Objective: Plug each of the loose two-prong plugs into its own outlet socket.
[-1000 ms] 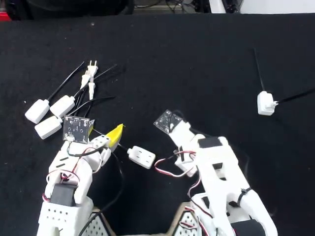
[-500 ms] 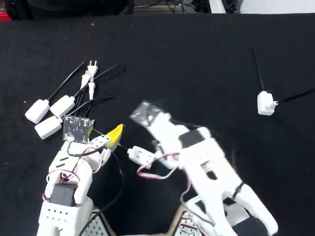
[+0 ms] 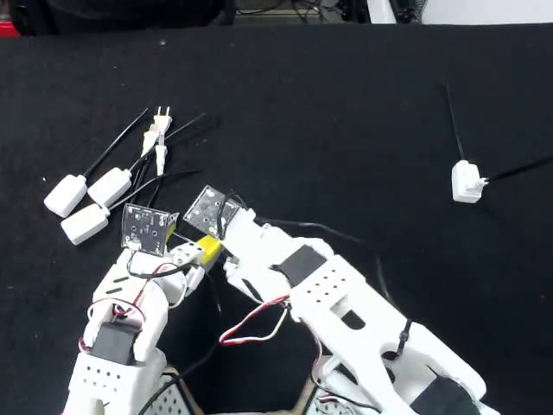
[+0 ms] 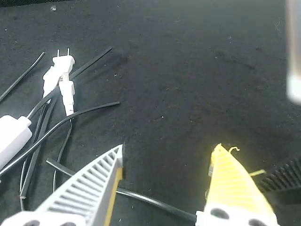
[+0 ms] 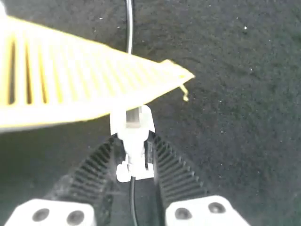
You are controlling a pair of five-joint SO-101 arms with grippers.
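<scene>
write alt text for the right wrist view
The right gripper is shut on a white connector with a black cord, black ribbed fingers pressing both its sides. The left arm's yellow finger crosses close over it, above a black table.

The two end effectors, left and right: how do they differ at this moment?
The left end effector is open and holds nothing; the right end effector is shut on a white connector. The left one has one yellow finger and one pale finger; the right one has black fingers. Both have ribbed fingers and sit low over the black table.
</scene>
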